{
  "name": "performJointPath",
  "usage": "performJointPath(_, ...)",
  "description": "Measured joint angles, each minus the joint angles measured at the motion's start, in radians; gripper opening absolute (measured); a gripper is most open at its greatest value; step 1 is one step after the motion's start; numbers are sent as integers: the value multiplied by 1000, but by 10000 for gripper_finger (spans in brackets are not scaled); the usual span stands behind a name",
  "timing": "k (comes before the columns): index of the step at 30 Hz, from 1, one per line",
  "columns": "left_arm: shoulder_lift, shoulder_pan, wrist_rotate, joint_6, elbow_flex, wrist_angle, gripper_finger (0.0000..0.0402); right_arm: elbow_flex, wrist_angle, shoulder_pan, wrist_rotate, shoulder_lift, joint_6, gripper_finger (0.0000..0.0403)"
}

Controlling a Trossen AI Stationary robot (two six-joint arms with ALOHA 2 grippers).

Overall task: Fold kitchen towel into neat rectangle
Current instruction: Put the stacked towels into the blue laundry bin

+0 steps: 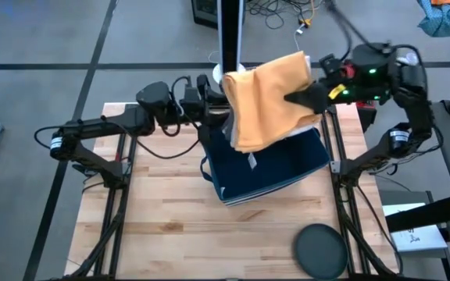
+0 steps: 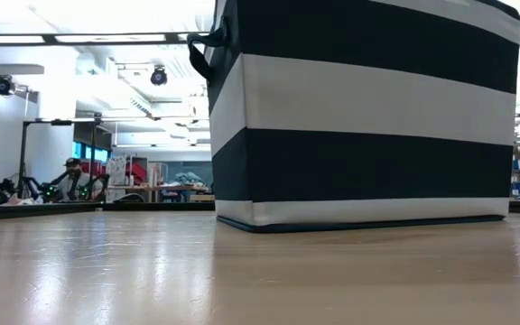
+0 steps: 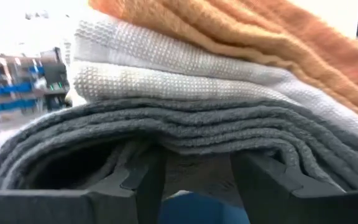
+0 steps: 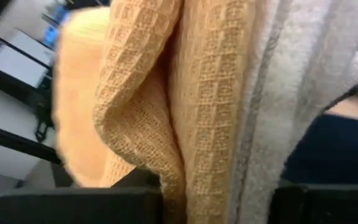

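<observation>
The orange towel [image 1: 270, 97] is held pinched by the right end effector [image 1: 307, 95] above the striped bin [image 1: 268, 168]; the grey towels [image 3: 166, 124] are at the part-open left end effector [image 3: 194, 180]. Next, it must be spread on the desk [image 1: 162, 226].

Both arms reach inward, left pincer [image 1: 219, 95] part open and right pincer [image 1: 301, 97] clamped.

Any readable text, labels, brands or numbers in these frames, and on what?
None can be read.
Paper sheet beside the table: dark print, too small.
Striped bin: no lettering.
Orange towel: no tag showing.
Room shelves: blurred.
</observation>
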Motion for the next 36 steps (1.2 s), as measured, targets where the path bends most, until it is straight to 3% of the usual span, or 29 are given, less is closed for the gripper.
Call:
performJointPath(6,-2,-20,-5,-26,0,-113,174,-3,-145,0,28,60,27,70)
performJointPath(22,68,-43,26,-23,0,-253,144,-40,-280,5,22,255,-16,70)
performJointPath(29,84,-50,38,15,0,-312,139,-156,-270,14,-36,248,3,70)
performJointPath(36,146,-50,60,111,1,-331,139,-275,-262,23,-28,230,31,70)
